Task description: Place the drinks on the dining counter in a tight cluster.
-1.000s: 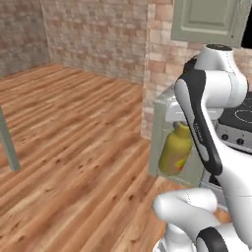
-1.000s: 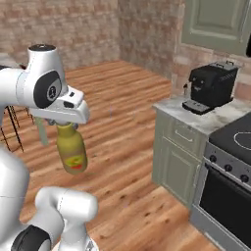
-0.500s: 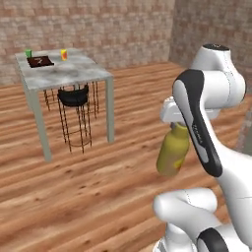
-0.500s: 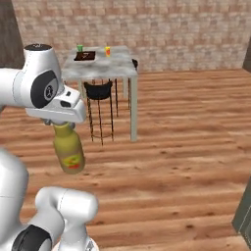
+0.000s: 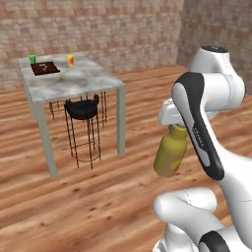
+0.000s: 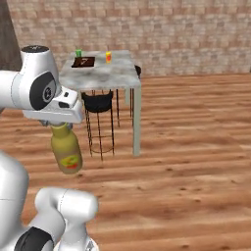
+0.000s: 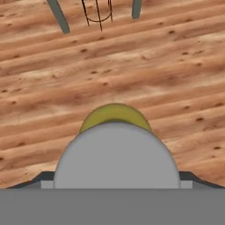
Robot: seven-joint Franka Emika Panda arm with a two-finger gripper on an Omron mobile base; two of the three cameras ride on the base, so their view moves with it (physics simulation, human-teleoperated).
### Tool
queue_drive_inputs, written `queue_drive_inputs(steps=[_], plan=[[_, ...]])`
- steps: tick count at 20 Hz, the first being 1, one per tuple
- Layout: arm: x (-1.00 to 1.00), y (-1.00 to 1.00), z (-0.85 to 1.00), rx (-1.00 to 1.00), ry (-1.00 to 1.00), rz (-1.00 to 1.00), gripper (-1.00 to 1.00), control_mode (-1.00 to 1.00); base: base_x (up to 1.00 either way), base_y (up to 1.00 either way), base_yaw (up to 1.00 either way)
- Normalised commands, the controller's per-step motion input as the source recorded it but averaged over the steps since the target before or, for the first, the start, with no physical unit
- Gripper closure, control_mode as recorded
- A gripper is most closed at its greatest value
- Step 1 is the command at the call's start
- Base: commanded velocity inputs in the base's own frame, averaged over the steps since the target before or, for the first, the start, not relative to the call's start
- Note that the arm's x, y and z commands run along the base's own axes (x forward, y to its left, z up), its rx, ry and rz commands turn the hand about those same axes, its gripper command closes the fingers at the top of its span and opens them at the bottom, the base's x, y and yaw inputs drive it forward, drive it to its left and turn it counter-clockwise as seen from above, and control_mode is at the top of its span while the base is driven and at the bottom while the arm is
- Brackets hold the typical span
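Well ahead: dining counter (image 5: 78, 83), carrying no bottles yet, only green cup, yellow cup and dark tray near its far edge. Clamped at the neck in the gripper (image 6: 60, 124), hanging over bare floor: yellow bottle (image 6: 67, 152). Label visible from the right base; grey cap (image 7: 116, 154) from the hand.

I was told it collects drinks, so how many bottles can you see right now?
1: a yellow bottle hanging from the gripper above the wood floor, away from the table. The table holds two small cups and no bottles; others may be out of view.
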Motion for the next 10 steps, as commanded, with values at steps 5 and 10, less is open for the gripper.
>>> queue_drive_inputs(steps=[5, 10], plan=[[0.00, 0.00, 0.00, 0.00, 0.00, 0.00, 1.00, 1.00, 1.00, -0.01, 0.01], [0.00, 0.00, 0.00, 0.00, 0.00, 0.00, 1.00, 1.00, 1.00, -0.36, 0.37]])
